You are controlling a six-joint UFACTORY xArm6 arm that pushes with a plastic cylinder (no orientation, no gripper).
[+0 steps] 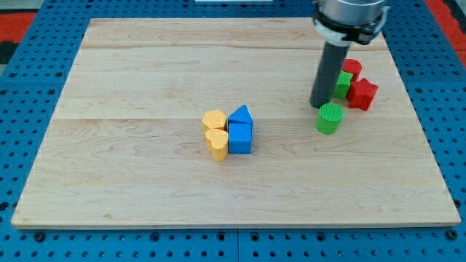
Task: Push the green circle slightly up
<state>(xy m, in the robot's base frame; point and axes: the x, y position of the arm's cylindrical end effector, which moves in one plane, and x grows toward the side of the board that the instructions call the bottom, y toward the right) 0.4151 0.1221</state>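
Note:
The green circle [329,118], a short green cylinder, stands on the wooden board [145,145] at the view's right of centre. My tip [319,106] is the lower end of the dark rod and sits just to the upper left of the green circle, very close to it or touching it. Behind the rod a second green block [343,84] is partly hidden; its shape is unclear.
A red cylinder [352,69] and a red star-like block [362,94] sit right of the rod. Near the middle are a yellow hexagon [214,119], a yellow heart [216,143], a blue triangle [241,115] and a blue cube [240,138], bunched together.

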